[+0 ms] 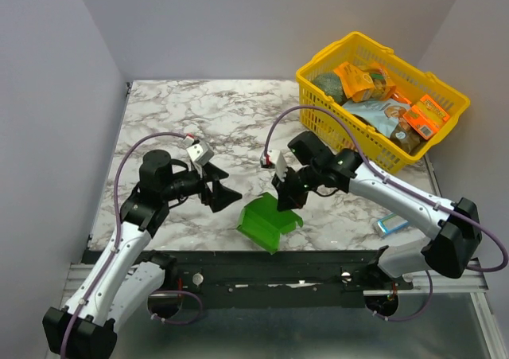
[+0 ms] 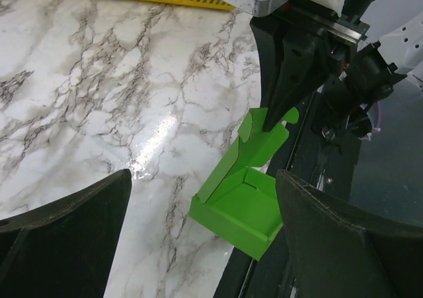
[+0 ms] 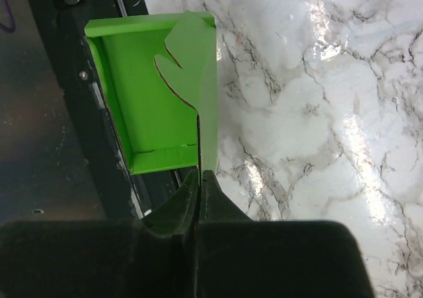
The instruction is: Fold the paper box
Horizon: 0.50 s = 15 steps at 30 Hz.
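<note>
The paper box (image 1: 269, 224) is a bright green open tray with its lid standing up. It is held in the air above the table's near edge, partly over the black rail. My right gripper (image 1: 288, 202) comes down from the right and is shut on the upright lid flap (image 3: 201, 80); the right wrist view shows the card pinched between the closed fingertips (image 3: 200, 174). The left wrist view shows the box (image 2: 241, 209) ahead, with the right gripper (image 2: 269, 118) on the lid's top edge. My left gripper (image 1: 229, 185) hovers open just left of the box, nothing between its fingers (image 2: 86, 219).
A yellow plastic basket (image 1: 362, 47) full of packaged goods stands at the back right. A small blue-and-white pack (image 1: 391, 224) lies near the right front. The black rail (image 1: 262, 267) runs along the table's near edge.
</note>
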{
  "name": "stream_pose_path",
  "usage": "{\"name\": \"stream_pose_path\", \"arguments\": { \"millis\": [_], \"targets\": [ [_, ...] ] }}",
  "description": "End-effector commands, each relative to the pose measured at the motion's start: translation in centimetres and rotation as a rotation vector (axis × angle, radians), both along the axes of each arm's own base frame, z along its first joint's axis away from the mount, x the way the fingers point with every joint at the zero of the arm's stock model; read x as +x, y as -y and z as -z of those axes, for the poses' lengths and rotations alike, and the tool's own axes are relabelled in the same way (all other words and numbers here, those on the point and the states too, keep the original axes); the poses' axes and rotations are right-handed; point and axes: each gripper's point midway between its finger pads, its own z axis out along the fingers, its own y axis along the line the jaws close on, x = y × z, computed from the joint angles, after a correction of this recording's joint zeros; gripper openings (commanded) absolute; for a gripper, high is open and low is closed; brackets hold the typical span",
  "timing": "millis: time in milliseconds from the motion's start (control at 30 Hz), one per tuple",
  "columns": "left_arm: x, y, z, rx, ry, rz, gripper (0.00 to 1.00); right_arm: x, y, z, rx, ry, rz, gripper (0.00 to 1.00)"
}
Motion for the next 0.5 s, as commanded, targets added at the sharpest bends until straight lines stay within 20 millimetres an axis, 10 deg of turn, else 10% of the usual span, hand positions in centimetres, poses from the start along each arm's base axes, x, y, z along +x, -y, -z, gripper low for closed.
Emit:
{"name": "stream_pose_path", "arguments": {
  "millis": [0,167,467],
  "targets": [
    [1.0,-2.2,-0.5,0.054,0.016,-0.185,0.99,0.4,0.4,-0.9,0.089,-0.05,0.003,0.06],
    [2.5,-5.1,1.6,0.145,-0.101,-0.414,0.99,2.0,1.0,-3.1,0.207,-0.061,0.026,0.06],
    [3.0,0.7,0.0,-0.008,-0.074,-0.125,0.87,3.9,0.9,-3.3,0.148,-0.024,0.058,0.06]
  ]
}}
